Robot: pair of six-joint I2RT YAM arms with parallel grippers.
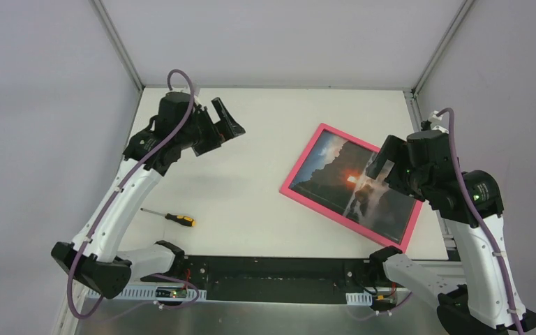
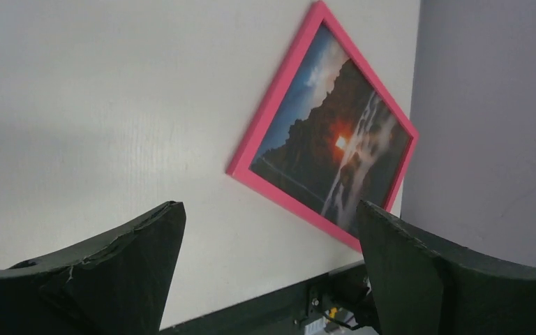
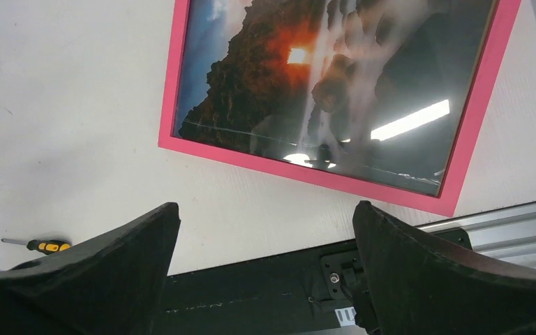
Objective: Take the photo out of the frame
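The rectangular sunset-landscape photo [image 1: 324, 164] sits inside the thin bright-pink frame [image 1: 335, 213], flat at right of centre on the white table [image 1: 251, 174]; the left gripper [image 1: 227, 120], upper left, and the right gripper [image 1: 382, 162], over the frame, both stand wide and empty.

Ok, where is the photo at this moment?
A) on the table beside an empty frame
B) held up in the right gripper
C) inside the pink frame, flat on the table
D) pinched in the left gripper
C: the photo sits inside the pink frame, lying flat on the table, and the left gripper and right gripper are open and empty.
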